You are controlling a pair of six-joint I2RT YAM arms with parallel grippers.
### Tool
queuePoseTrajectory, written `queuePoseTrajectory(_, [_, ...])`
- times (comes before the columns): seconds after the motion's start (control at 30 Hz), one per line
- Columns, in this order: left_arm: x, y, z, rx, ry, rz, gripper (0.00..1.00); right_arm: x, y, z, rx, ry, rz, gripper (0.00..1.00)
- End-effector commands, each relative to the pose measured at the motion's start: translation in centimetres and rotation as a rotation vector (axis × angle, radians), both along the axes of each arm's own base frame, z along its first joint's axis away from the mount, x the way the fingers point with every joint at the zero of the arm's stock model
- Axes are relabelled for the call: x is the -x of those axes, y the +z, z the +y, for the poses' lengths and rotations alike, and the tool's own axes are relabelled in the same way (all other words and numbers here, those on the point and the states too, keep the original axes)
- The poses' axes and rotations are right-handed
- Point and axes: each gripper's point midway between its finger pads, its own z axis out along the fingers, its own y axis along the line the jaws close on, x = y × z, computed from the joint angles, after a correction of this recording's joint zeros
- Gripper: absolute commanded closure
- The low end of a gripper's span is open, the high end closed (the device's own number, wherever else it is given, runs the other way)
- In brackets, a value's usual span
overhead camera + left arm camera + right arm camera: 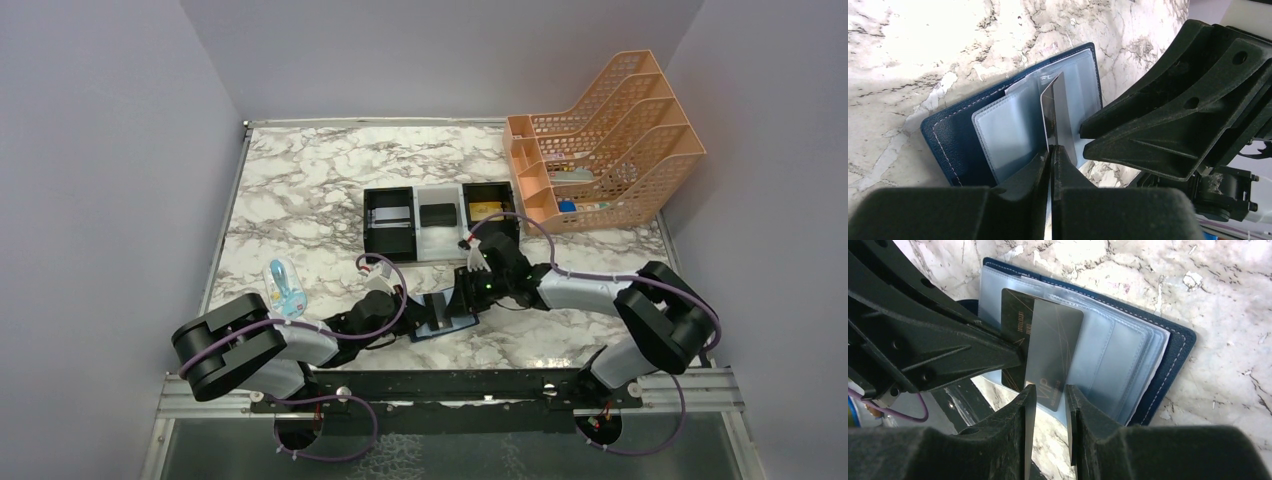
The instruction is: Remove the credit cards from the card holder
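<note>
The task looks partly done, with one card on its way out. The card holder (447, 314) lies open on the marble table (300, 190) between the two arms, its clear pockets facing up. The left gripper (1051, 150), reaching in from the holder's 9 o'clock, is clenched on the edge of a black card (1053, 347), which is partly out of its pocket but not free of it. The right gripper (1049, 390), coming in from 2 o'clock, hovers over the pages with its jaws apart. It may be pinning a pocket down, though the crowded view leaves that unsure. At the holder's 12 o'clock, the box trays (437, 240) hold three credit cards: silver-grey (391, 213), black (437, 213) and gold (487, 210). What remains, by my judgement, is to draw this card clear, set it down, then check the remaining pockets.
</note>
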Motion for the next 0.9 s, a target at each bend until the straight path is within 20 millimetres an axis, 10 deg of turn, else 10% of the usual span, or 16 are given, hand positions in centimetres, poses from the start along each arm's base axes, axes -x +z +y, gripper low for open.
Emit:
queuePoseTrajectory(0.0, [0.8, -2.0, 0.9, -0.087, -0.026, 0.025, 0.9, -1.0, -0.7, 0.2, 0.016, -0.018, -0.004, 0.71])
queuePoseTrajectory(0.2, [0.9, -0.2, -0.4, -0.045, -0.08, -0.005, 0.82, -0.7, -2.3, -0.8, 0.066, -0.056, 0.026, 0.71])
queuePoseTrajectory(0.43, [0.7, 0.6, 0.1, -0.017, -0.048, -0.029, 1.0, -0.7, -2.5, -1.3, 0.079, -0.086, 0.023, 0.71])
queuePoseTrajectory(0.87, [0.2, 1.7, 4.1, -0.181, 0.046, -0.046, 1.0, -3.5, -0.5, -3.6, 0.188, -0.192, -0.129, 0.7])
